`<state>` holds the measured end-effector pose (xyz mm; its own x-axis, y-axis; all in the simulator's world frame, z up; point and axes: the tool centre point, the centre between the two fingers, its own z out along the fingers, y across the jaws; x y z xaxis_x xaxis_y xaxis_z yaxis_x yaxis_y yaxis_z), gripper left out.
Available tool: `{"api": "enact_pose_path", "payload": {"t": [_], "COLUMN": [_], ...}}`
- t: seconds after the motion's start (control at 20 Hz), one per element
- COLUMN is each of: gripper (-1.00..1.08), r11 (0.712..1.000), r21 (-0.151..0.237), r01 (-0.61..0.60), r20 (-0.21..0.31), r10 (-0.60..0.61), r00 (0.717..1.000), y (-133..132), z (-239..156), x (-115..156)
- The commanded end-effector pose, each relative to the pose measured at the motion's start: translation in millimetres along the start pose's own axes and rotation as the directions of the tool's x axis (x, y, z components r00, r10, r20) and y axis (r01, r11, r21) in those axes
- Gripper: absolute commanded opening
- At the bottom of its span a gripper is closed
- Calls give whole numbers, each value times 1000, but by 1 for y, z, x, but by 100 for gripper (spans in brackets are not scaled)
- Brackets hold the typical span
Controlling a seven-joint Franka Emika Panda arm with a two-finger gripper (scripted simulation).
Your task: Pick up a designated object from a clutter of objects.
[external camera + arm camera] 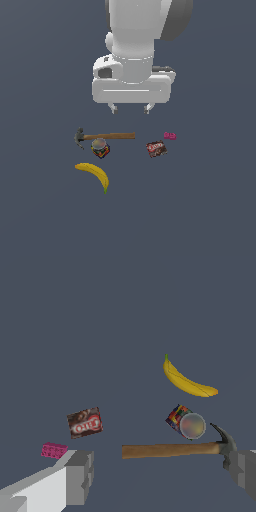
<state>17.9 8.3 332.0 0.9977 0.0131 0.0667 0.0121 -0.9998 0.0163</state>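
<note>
The small squat can [100,148] has a silvery top and a multicoloured label. It stands just below the hammer's handle, near the hammer head. It also shows in the wrist view [186,423]. My gripper [130,108] hangs open and empty above the clutter, over the hammer's handle end, to the exterior view's right of the can. In the wrist view its two fingers [77,476] stand wide apart with the hammer handle between them. The wooden-handled hammer [107,136], the yellow banana [94,174], the flat dark-red box [156,148] and the tiny pink block [170,135] lie around.
All objects lie on a plain dark grey floor [210,200]. The banana lies below the can, the box and pink block on the exterior view's right of the hammer. The arm's white body [135,45] fills the top centre.
</note>
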Motion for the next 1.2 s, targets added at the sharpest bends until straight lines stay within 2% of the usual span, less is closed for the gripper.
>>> {"api": "enact_pose_path", "payload": {"t": [0.0,0.3,0.5,0.85,1.15], "gripper": [100,100,100,100,100], "r11": [1000,990,968,884,815], "r21": [3,12,15,1,-18], "r01": [-25,-137,-250,-468,-580], "r20": [3,17,31,54,61], "r10": [25,137,250,467,579], "r00": [1000,990,968,883,813], "y": [5,28,52,101,128], "z": [9,49,88,164,204], "x": [0,0,-4,-25,-44]}}
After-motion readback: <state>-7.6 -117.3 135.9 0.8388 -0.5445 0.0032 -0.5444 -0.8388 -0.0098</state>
